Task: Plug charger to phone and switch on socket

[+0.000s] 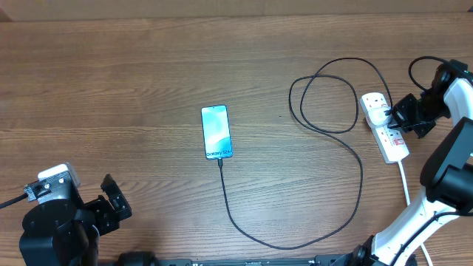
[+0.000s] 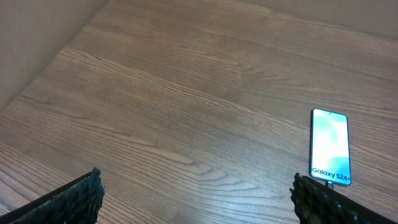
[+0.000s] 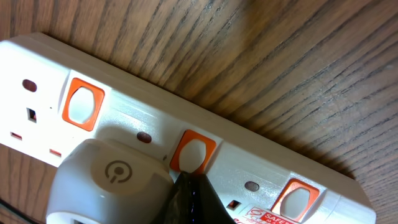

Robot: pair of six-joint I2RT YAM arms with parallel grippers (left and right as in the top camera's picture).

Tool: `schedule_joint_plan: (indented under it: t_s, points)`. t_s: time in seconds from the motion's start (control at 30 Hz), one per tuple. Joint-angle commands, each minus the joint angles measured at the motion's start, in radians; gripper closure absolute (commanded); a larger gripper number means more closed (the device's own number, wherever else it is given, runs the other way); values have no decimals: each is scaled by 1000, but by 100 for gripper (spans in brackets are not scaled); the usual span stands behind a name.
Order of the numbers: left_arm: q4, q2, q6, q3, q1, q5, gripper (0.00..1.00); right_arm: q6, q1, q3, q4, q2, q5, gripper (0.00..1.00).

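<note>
Since the right gripper [image 3: 190,190] has its fingers pinched together on nothing, it's basically a poking stick right now. Its tip sits at the lower edge of the middle orange switch [image 3: 193,152] on the socket [image 3: 140,115]. It looks like contact, but from the wrist view I honestly can't say whether it's pressing or just resting there.

Right beside the tip is the white adapter [image 3: 106,183], seated in the outlet that switch seems to belong to. So the target is dead ahead of the tip, and I'd guess a short push is all that's needed. The socket's long axis runs diagonally across the right side of the table [image 1: 111,89], with the switches in a row along it, so sliding sideways could hit a neighbour.

Further out, the charger [image 1: 361,174] cable loops wide and runs to the bottom end of the phone [image 1: 216,131], which lies flat mid-table and appears plugged in.

Farthest off, the left gripper [image 2: 198,198] hangs with its fingers spread wide over bare wood, well apart from everything. This is clearly the right arm's job.
</note>
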Motion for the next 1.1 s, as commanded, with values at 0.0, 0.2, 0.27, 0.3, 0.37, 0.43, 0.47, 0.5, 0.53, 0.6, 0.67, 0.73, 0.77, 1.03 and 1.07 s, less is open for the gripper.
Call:
schedule_joint_plan:
  t_s: [0.0,0.2,0.27,0.3,0.37,0.43,0.47,0.5,0.53,0.6,0.67,0.73,0.77,1.03,1.07]
  points:
    - [4,-6,-10,-6,-3,-13,0,-22,18,-62,-26,126,8,96]
    - [4,-6,-10,-6,-3,-13,0,-18,23,-58,-63,126,44,96]
    - [4,-7,-10,-6,-3,-13,1,-18,23,-58,-72,126,44,96]
    - [4,-7,-10,-6,-3,-13,0,-18,23,-58,-72,126,45,96]
    - [4,-8,-10,-6,-3,-13,0,-18,23,-55,-72,125,62,96]
    - [4,-9,-10,-6,-3,-13,0,-2,17,-34,-93,123,106,96]
    - [4,-9,-10,-6,-3,-13,0,22,6,13,-139,113,149,96]
    - [4,-9,-10,-6,-3,-13,1,30,2,38,-161,106,166,96]
    - [4,-9,-10,-6,-3,-13,0,31,-5,71,-187,95,177,96]
    - [4,-9,-10,-6,-3,-13,1,30,-15,132,-235,74,183,96]
    - [4,-9,-10,-6,-3,-13,0,23,-23,211,-293,56,182,96]
    - [4,-9,-10,-6,-3,-13,0,-7,-26,286,-350,54,182,96]
    - [4,-9,-10,-7,-3,-13,0,-16,-26,311,-367,54,181,96]
    - [4,-9,-10,-6,-3,-13,0,-24,-26,337,-375,67,139,96]
    - [4,-9,-10,-6,-3,-13,1,-27,-26,338,-374,72,132,96]
